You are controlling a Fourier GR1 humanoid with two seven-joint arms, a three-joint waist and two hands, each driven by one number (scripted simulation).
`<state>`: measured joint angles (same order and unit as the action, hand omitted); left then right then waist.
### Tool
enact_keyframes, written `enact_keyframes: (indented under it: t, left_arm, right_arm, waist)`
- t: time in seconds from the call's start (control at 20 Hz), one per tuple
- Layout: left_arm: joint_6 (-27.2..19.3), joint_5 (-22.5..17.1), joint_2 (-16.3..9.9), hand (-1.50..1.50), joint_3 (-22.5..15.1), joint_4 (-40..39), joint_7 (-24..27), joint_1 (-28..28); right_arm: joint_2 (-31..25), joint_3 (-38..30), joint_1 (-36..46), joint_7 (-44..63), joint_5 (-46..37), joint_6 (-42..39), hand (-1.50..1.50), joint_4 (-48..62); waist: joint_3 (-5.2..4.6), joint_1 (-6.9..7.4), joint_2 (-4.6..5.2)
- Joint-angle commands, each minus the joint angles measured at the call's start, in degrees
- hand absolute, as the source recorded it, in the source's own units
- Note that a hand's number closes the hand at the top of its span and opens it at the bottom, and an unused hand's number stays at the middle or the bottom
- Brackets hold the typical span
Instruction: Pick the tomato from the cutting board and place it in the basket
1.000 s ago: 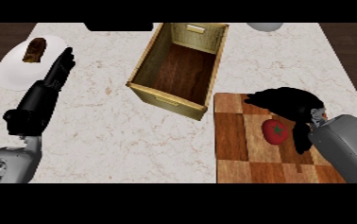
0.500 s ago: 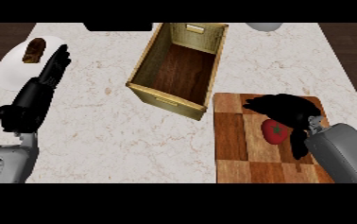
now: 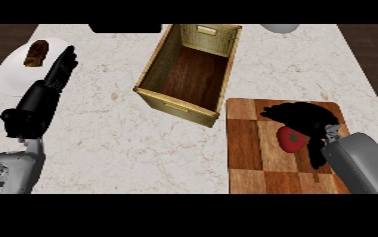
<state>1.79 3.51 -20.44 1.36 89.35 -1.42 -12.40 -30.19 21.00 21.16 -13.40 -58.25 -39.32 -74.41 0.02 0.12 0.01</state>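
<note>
right hand (image 3: 306, 118): black, at the lower right over the board, fingers stretched out nearly straight to the left over the far side of the tomato, thumb side toward the near edge; whether they actually touch it, cannot tell.
right forearm (image 3: 356, 167): grey, comes in from the lower right corner across the board's near right part.
tomato (image 3: 292, 139): red with a small green top, lies on the board just left of the right palm, partly covered by the fingers above it.
board (image 3: 255, 156): wooden, checkered in light and dark brown, flat on the counter at the lower right; its far left corner is just beside the basket's near corner.
left hand (image 3: 46, 93): black, at the left, fingers straight and together pointing away, holding nothing, resting over the counter; fingertips lie over the plate's edge.
left forearm (image 3: 18, 168): grey, at the lower left corner.
counter (image 3: 111, 146): pale marble with faint brown veins, fills most of the view.
basket (image 3: 156, 79): tall box with light wooden walls and a dark wooden floor, open top, set at a slant in the middle, well apart from the tomato.
plate (image 3: 16, 73): white, at the far left, carrying a small brown item (image 3: 36, 54).
far edge: a dark object (image 3: 125, 28) and a grey rounded object (image 3: 280, 28), both cut off by the view.
room: dark wooden floor (image 3: 15, 33) shows past the counter's far corners.
</note>
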Motion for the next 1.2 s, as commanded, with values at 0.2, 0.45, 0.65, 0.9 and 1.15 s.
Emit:
enact_keyframes:
  t: [0.2, 0.45, 0.65, 0.9, 1.15]
  left_arm:
    - [0.86, 2.88, 3.17, 0.0, 0.49, 1.21, 0.37, 1.88]
    - [0.05, 4.98, 4.47, 0.0, 0.47, -1.54, 2.23, 0.48]
    - [2.27, 3.47, 3.78, 0.0, 1.59, 3.06, -1.52, 0.95]
    - [3.21, 4.1, 3.83, 0.0, 3.36, -3.19, 3.45, -0.33]
    - [2.34, 3.67, 4.18, 0.0, 3.24, 0.18, 0.97, 1.85]
  right_arm:
    - [1.31, -2.55, -0.36, -3.42, -4.91, 0.02, -1.5, 2.3]
    - [7.12, -3.24, -3.07, -2.07, -5.61, 4.67, 1.5, 6.83]
    - [6.9, -2.5, 3.02, -7.78, -9.72, 9.68, 1.5, 16.64]
    - [6.93, -2.98, 2.16, -9.68, -11.41, 10.83, 1.5, 13.53]
    - [5.16, -19.4, 3.86, 7.1, -7.27, 13.52, 1.5, 15.84]
  waist:
    - [-0.02, -0.07, -0.03]
    - [-0.02, -0.17, 0.0]
    - [0.0, 0.37, 0.08]
    - [-0.02, 0.05, 0.06]
    - [-0.04, -1.07, -0.02]
